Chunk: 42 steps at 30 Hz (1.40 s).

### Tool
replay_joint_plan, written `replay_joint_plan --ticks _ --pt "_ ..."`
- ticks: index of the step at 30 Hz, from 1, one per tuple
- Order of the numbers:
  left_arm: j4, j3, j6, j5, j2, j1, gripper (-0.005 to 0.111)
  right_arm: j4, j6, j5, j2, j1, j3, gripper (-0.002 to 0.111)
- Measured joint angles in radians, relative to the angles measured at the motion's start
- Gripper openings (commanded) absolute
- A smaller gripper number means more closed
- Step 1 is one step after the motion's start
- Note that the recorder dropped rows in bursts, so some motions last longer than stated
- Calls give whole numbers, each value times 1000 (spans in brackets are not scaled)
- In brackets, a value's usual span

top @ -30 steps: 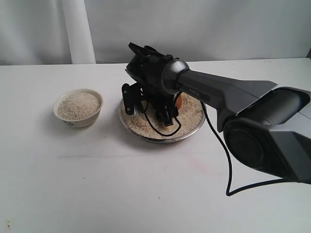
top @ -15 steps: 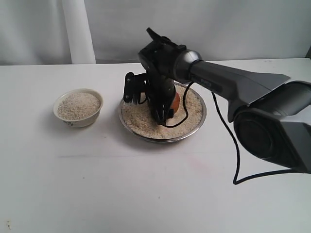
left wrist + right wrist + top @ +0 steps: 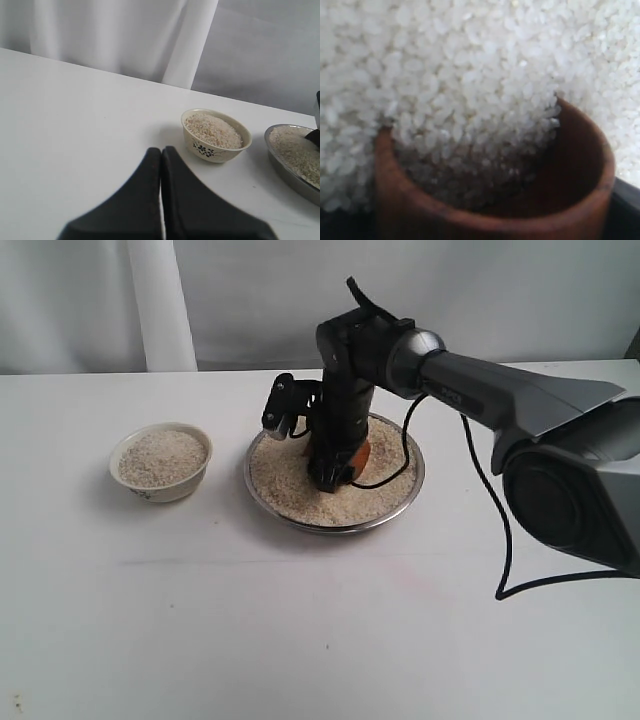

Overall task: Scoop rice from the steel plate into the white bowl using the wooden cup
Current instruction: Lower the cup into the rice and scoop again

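The steel plate (image 3: 405, 502) sits mid-table, full of rice (image 3: 290, 490). My right gripper (image 3: 335, 465) points steeply down into it, shut on the wooden cup (image 3: 357, 453), of which only an orange-brown sliver shows past the black fingers. In the right wrist view the wooden cup (image 3: 585, 165) is tipped with its mouth pushed into the rice (image 3: 470, 75), and grains fill much of its dark inside. The white bowl (image 3: 165, 488) stands left of the plate, heaped with rice. My left gripper (image 3: 161, 152) is shut and empty, hovering over bare table short of the white bowl (image 3: 210, 150).
A black cable (image 3: 480, 500) loops from the right arm over the plate's right side and down to the table. A white curtain (image 3: 160, 300) hangs behind the table's back edge. The plate's rim (image 3: 295, 177) shows right of the bowl in the left wrist view.
My right wrist has swung upright over the plate, tipping the cup's mouth down into the rice. The bowl and plate stayed put.
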Motion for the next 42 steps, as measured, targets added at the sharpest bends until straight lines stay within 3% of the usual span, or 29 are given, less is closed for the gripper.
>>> replay_joint_plan --ticks 7,22,42 --pt "0 0 0 0 0 0 0 143 -25 -6 0 -42 0 0" --pt "0 0 0 0 0 0 0 265 -41 -13 2 -76 0 0" --pt "0 0 0 0 0 0 0 331 -47 -71 6 -76 6 0"
